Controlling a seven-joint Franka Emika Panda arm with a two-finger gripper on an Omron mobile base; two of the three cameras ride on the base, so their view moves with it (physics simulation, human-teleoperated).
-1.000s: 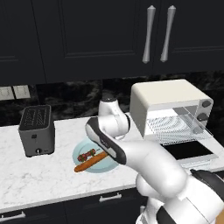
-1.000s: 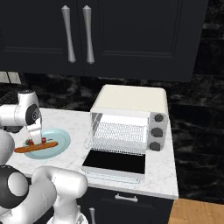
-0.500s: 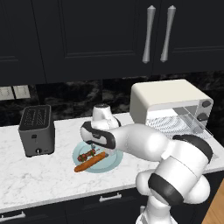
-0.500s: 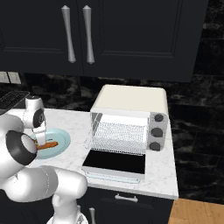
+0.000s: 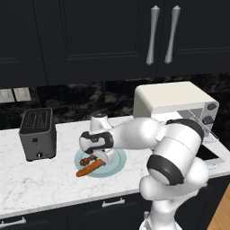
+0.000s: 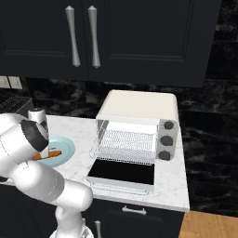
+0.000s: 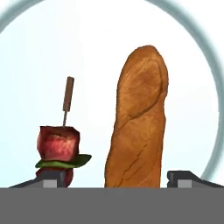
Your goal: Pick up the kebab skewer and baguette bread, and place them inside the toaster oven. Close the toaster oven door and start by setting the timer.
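In the hand view the orange-brown baguette bread (image 7: pixel 138 122) lies lengthwise on a pale blue plate (image 7: pixel 192 65). My gripper (image 7: pixel 118 181) is open, its two fingertips (image 7: pixel 188 176) straddling the loaf's near end. The kebab skewer (image 7: pixel 59 146), red and green chunks on a thin stick, lies just left of the loaf by the left fingertip. From the left base view my gripper (image 5: pixel 96 158) is low over the plate (image 5: pixel 114 162), with the baguette bread (image 5: pixel 89 169) and kebab skewer (image 5: pixel 86 160) under it. The cream toaster oven (image 6: pixel 139 122) stands to the right, and the toaster oven door (image 6: pixel 122 173) is folded down flat.
A dark grey slot toaster (image 5: pixel 38 133) stands on the marble counter (image 5: pixel 40 179) left of the plate. Dark cabinets with silver handles (image 5: pixel 152 33) hang above. The open door reaches to the counter's front edge (image 6: pixel 139 195). The wire rack (image 6: pixel 128 142) shows inside the oven.
The arm has folded down and forward, bringing the hand lower onto the plate. The baguette and skewer have stayed in place, and the oven door stays open.
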